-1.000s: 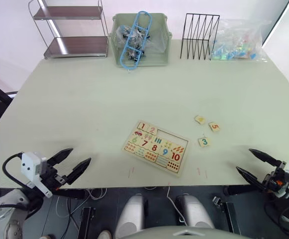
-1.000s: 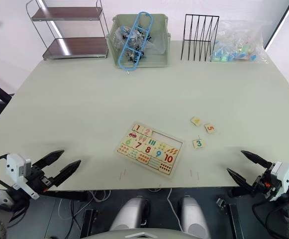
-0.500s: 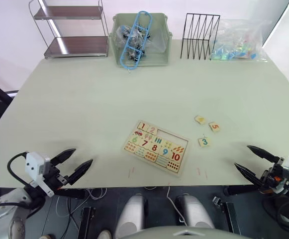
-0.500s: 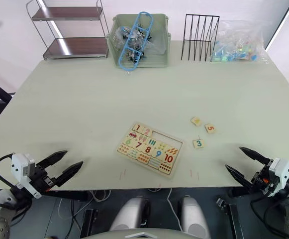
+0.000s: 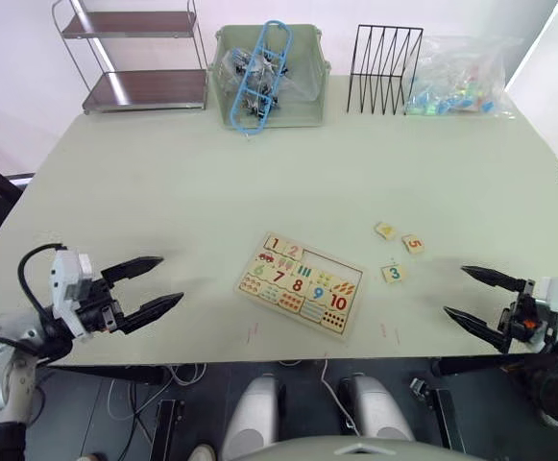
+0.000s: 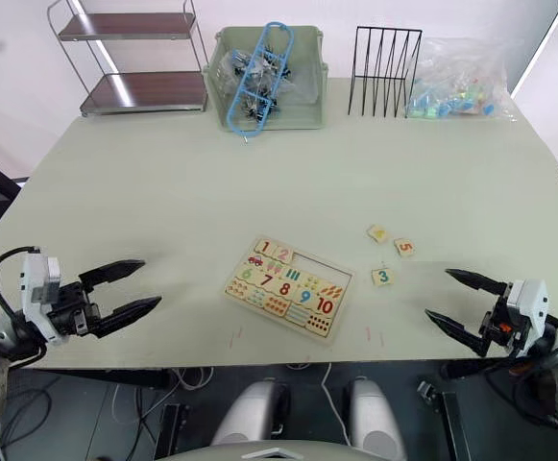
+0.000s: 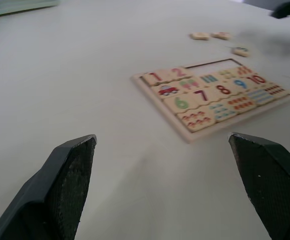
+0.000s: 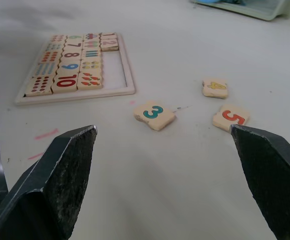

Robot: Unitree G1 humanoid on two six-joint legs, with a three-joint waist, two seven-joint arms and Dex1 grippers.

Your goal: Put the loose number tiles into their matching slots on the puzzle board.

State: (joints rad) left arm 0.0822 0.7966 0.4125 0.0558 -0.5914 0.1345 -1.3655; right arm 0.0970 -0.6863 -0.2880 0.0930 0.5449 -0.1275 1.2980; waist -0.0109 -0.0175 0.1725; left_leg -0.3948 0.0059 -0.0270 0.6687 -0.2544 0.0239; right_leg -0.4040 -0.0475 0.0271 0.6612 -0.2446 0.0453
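The tiles lie loose on the counter [image 5: 163, 173], just right of the board [image 5: 302, 283]: the 3 tile [image 5: 393, 274] nearest the front edge, the 5 tile [image 5: 414, 244] a little behind it, and the 4 tile [image 8: 215, 88] just left of the 5. All three lie flat with digits up, apart from one another and from the board. The board lies flat near the counter's front edge, turned at an angle. In its top row the 1 and 2 tiles already sit in their slots at the left end; the rest of that slot row [image 8: 114, 73] is an open recess. Below it run the counting pictures and the numbers 6 to 10.

The left pincer [image 5: 149, 285] hangs low over the front-left part of the counter, well left of the board, its two fingers spread wide with nothing between them. The right pincer [image 5: 482, 300] hangs over the front-right part, to the right of the tiles, likewise spread wide and empty, pointing towards the 3 and 5 tiles.

At the far edge stand a metal shelf [image 5: 134, 58], a green bin [image 5: 271, 77] holding a blue looped object, a black wire rack [image 5: 384, 56] and a clear bag [image 5: 461, 77] of coloured pieces.
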